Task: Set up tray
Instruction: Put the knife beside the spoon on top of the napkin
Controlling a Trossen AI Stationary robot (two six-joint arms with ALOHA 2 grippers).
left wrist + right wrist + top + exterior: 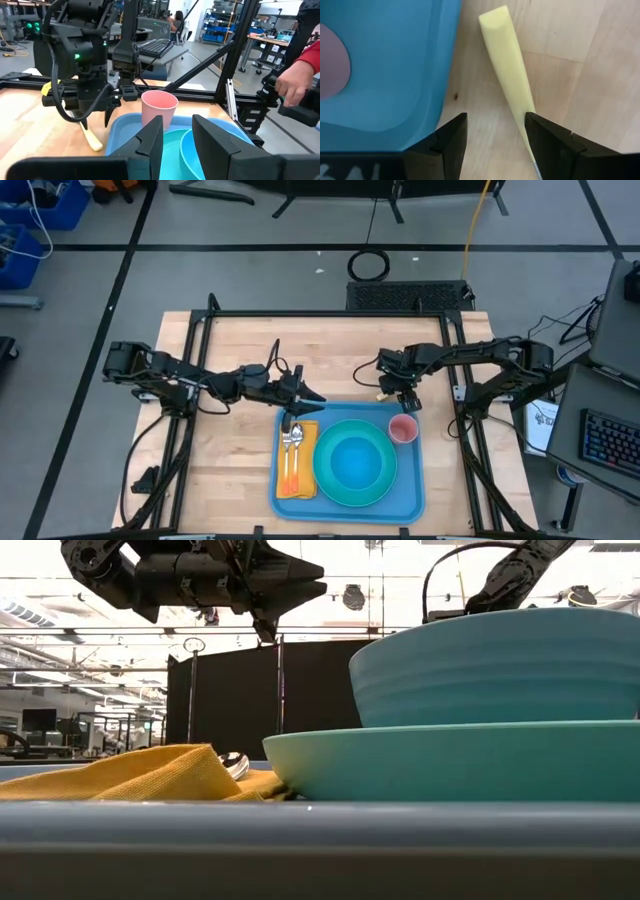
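Observation:
The blue tray [410, 475] lies at the table's near middle. On it are a yellow napkin [303, 475] with a fork and spoon [292, 442], a teal plate [328, 480] holding a blue bowl [357, 460], and a pink cup [403, 428] at its far right corner. A pale yellow utensil handle [507, 65] lies flat on the wood just beyond the tray's far edge. My right gripper [495, 135] points down over it, open, with its fingertips above the table [95, 120]. My left gripper [318, 397] hangs level above the tray's far left corner, open and with nothing between its fingers [177, 135].
Black frame rails [330, 315] run around the table's far edge and sides. A person's hand [295, 85] rests on equipment beyond the table's near side. Bare wood [225, 470] lies left of the tray.

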